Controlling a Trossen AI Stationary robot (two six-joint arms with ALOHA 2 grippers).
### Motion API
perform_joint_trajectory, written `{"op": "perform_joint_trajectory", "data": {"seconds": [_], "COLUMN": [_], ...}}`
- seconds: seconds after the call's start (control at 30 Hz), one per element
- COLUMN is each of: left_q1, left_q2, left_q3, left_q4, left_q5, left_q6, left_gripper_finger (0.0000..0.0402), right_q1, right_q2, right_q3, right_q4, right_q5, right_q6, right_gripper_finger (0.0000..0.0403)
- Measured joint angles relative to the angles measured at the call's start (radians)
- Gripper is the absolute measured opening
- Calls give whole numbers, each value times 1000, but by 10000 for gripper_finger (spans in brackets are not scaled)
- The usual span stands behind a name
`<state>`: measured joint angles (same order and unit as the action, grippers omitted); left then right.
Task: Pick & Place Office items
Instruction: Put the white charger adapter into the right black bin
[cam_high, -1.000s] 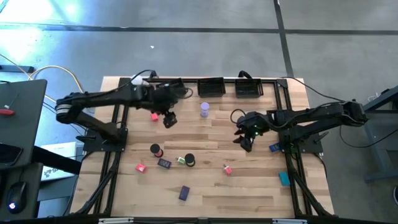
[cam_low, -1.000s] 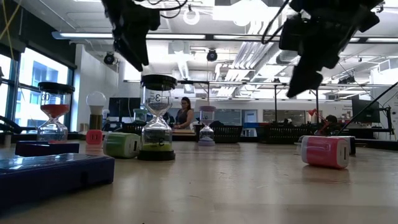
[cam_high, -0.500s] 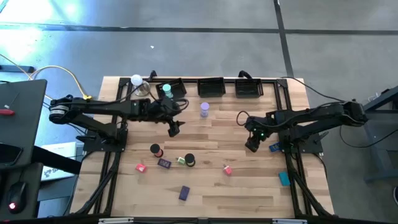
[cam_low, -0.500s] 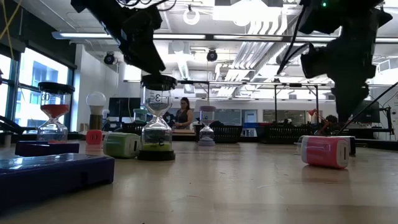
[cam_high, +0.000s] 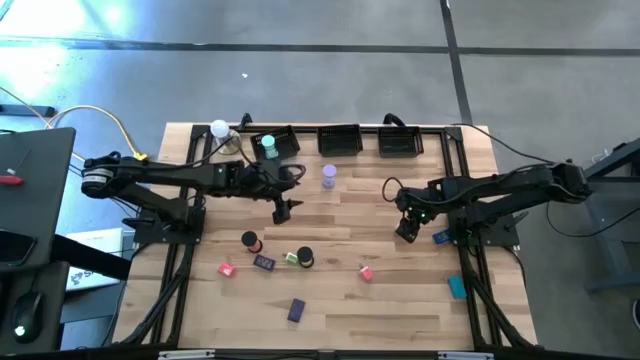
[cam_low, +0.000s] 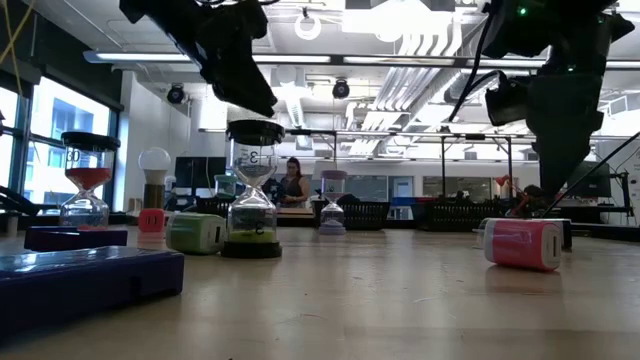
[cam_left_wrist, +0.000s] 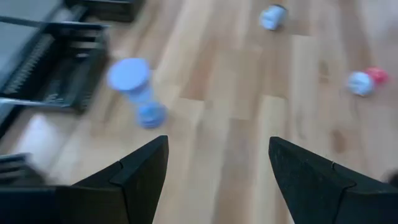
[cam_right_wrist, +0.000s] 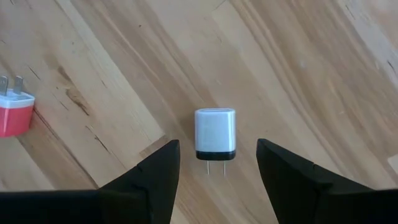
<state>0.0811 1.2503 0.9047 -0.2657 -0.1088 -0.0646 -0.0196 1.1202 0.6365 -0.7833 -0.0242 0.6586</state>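
Observation:
The office items lie scattered on the wooden table: a lilac hourglass (cam_high: 329, 176), a red hourglass (cam_high: 249, 241), a black-capped hourglass (cam_high: 304, 258), pink blocks (cam_high: 227, 269) (cam_high: 366, 272), a purple block (cam_high: 264, 262) and blue blocks (cam_high: 296, 310) (cam_high: 440, 238). My left gripper (cam_high: 284, 210) hovers open above the table's middle, its fingers slanting down toward the lilac hourglass (cam_left_wrist: 138, 93). My right gripper (cam_high: 404, 233) points steeply down, open. A pale blue-white plug (cam_right_wrist: 215, 134) lies flat on the wood below the gap between its fingers. Neither gripper touches anything.
Three black trays (cam_high: 340, 140) (cam_high: 400, 142) (cam_high: 278, 146) line the far edge; a teal item (cam_high: 267, 147) sits in the left one. A white ball (cam_high: 219, 129) stands at the far left corner. A teal block (cam_high: 457, 287) lies near the right edge. A red plug (cam_right_wrist: 12, 112) lies near the pale one.
My left gripper has come away from the far-left tray toward the table's middle, sunk a little and tipped closer to level. My right gripper has shifted slightly toward the table's right edge and tipped from a slant to pointing steeply down. Both have stayed open.

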Motion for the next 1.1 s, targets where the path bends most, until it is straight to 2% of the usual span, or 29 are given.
{"op": "perform_joint_trajectory", "data": {"seconds": [0.17, 0.83, 1.1], "left_q1": [-8, -8, -12], "left_q2": [0, 5, 5], "left_q3": [1, 1, 1], "left_q4": [43, 51, 50], "left_q5": [62, 64, 65], "left_q6": [6, 7, 2], "left_gripper_finger": [271, 271, 271], "right_q1": [2, 151, 148], "right_q2": [0, 3, 104], "right_q3": [0, 0, 0], "right_q4": [7, 39, 69], "right_q5": [30, 132, 130], "right_q6": [-11, -80, -114], "right_gripper_finger": [201, 201, 201]}}
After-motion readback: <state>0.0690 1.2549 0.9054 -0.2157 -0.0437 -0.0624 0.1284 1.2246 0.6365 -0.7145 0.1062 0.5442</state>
